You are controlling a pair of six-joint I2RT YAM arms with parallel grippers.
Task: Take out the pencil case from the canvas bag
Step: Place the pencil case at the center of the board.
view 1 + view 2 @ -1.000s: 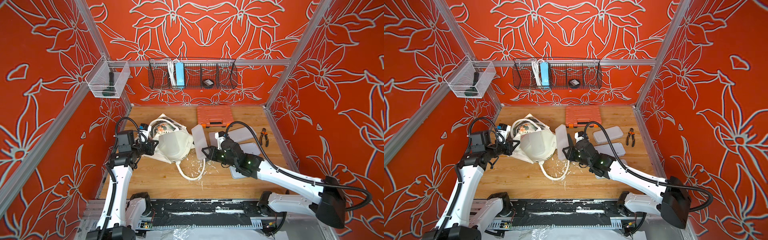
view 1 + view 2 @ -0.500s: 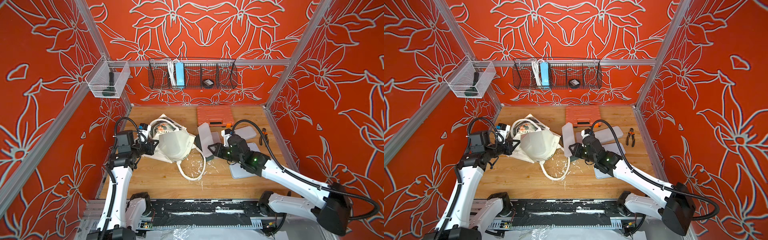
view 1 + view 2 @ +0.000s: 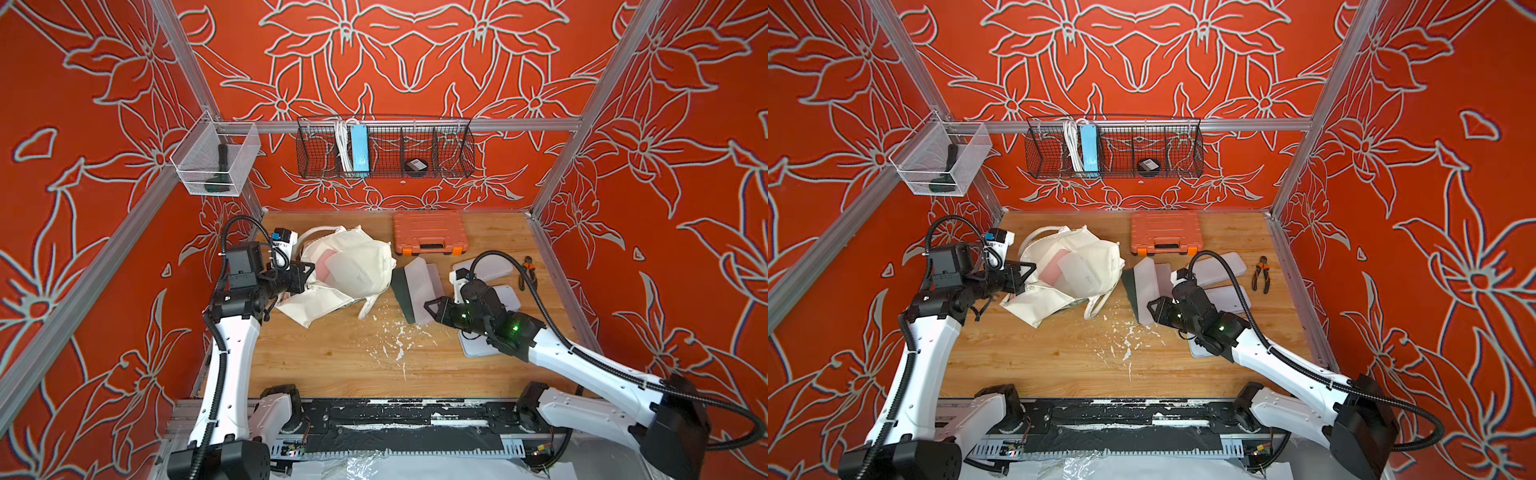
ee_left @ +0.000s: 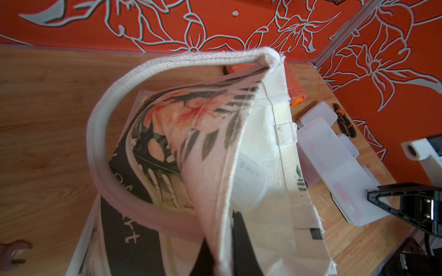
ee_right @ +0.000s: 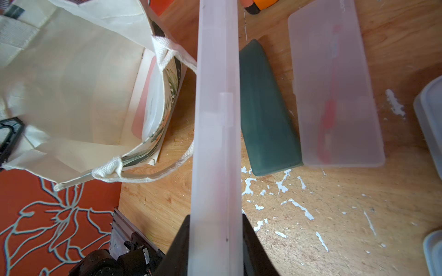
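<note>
Left end effector [image 3: 306, 274]: clenched on the rim of the canvas bag [image 3: 353, 270], holding the mouth agape toward the right.
Canvas bag: slumped on the worktop [image 3: 332, 365], left of centre. In the left wrist view a frosted box [image 4: 251, 184] sits inside.
Pencil case [image 3: 422, 286]: frosted plastic, clear of the bag and held on edge near its mouth, beside a dark green case [image 5: 265, 114] lying flat.
Right end effector [image 3: 430, 309]: grasping the pencil case by one end.
Step in hand: extraction looks complete, and the case is being carried to a resting spot.
Next move: probably lowering it flat onto bare worktop, clear of the translucent cases [image 5: 334, 95] at right, then letting go.
</note>
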